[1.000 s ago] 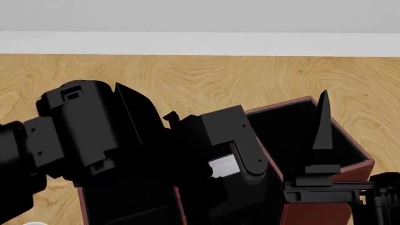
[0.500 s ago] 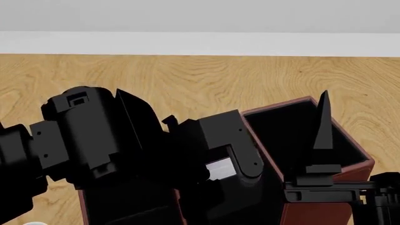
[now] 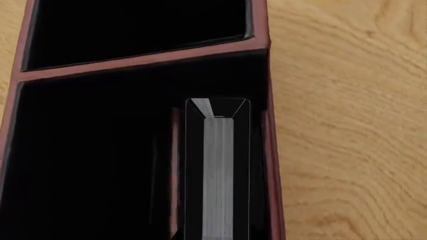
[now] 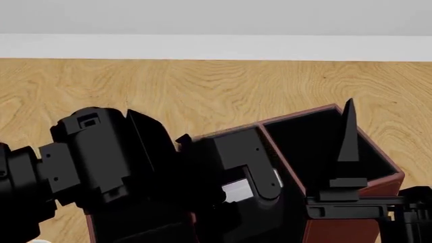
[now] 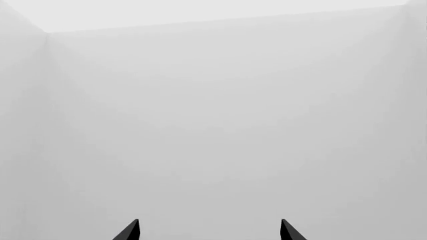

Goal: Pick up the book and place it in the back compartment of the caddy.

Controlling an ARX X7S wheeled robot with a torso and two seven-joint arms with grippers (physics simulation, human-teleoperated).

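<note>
Gripping thin grey book point(image 3: 217, 175) edge-on inside red-walled black caddy point(image 3: 143, 58).

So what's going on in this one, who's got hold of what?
The left gripper is down over the caddy, holding the book on edge between its fingers. In the left wrist view the book stands upright inside a black cell, close to the caddy's outer wall and short of a red divider, with another cell beyond it. The right gripper is open and holds nothing, pointing up beside the caddy. The book is not released yet.
</note>
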